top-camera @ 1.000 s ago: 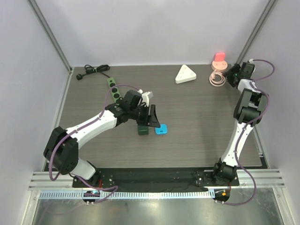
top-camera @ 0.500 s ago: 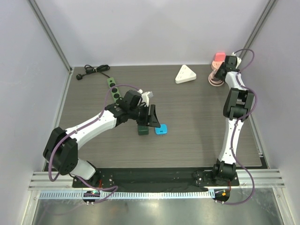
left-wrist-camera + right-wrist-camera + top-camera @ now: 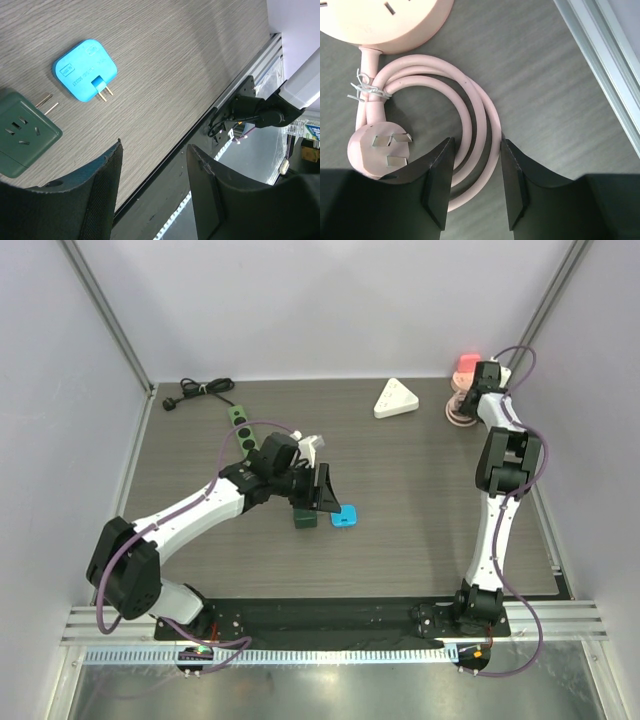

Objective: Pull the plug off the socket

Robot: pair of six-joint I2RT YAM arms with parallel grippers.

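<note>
Finds the right gripper (image 3: 476, 150) newly swung in over the coiled pink cord (image 3: 467, 90) at the far right corner of the tabletop (image 3: 430, 510), jaws narrowing yet spread astride the loops, pinching nothing. Leaves the left gripper (image 3: 155, 155) mid-tabletop, spread and empty above the blue plug (image 3: 85, 62), lying just beside the green socket (image 3: 25, 132), prongs bare: apparently already pulled free.

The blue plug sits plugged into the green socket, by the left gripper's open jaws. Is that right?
Not plugged in: the left wrist view shows the blue plug lying apart from the green socket, prongs bare. The left gripper is open.
</note>
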